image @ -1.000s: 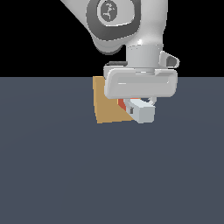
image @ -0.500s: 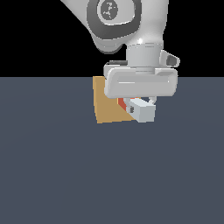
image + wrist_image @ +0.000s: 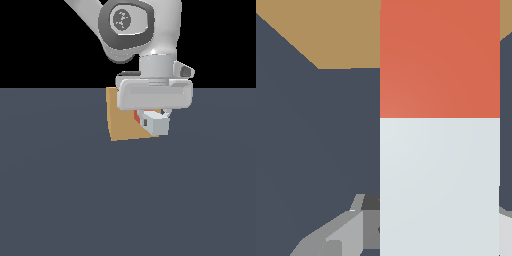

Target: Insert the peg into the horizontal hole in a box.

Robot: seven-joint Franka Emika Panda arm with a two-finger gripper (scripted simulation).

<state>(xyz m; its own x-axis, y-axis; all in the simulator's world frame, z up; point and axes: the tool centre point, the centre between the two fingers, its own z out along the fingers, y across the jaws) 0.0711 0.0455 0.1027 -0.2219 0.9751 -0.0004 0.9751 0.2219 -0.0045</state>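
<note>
The arm's glossy white, rounded casing is hanging over the flat, matte slate-grey counter [image 3: 60, 200], its wide slab-like hand body spanning the scene in the exterior view. Below that body the end effector [image 3: 152, 119] is sitting low, mostly hidden by its own housing, and it is gripping the peg [image 3: 156, 124], a square-section bar with sharp, flat faces and no visible texture. From the exterior view only the peg's pale grey-white section and a sliver of its red-orange part are showing, since the bar is pointing roughly along the line of sight towards the box [image 3: 122, 125].

The box is a plain tan-brown block with flat, untextured faces and crisp edges, resting on the counter just behind the end effector; its upper part is covered by the hand body. The hole in its face is not showing in either view, hidden behind the peg and hand.

In the wrist view the peg [image 3: 440, 165] is filling much of the picture as a broad, smooth band: pale grey-white near the camera, switching at a clean straight line to red-orange further out. The red-orange end is reaching towards the tan box [image 3: 331, 30], overlapping its edge in the picture; whether it is touching the box cannot be told. Grey angular finger parts [image 3: 351, 230] are lying beside the peg's white section.
</note>
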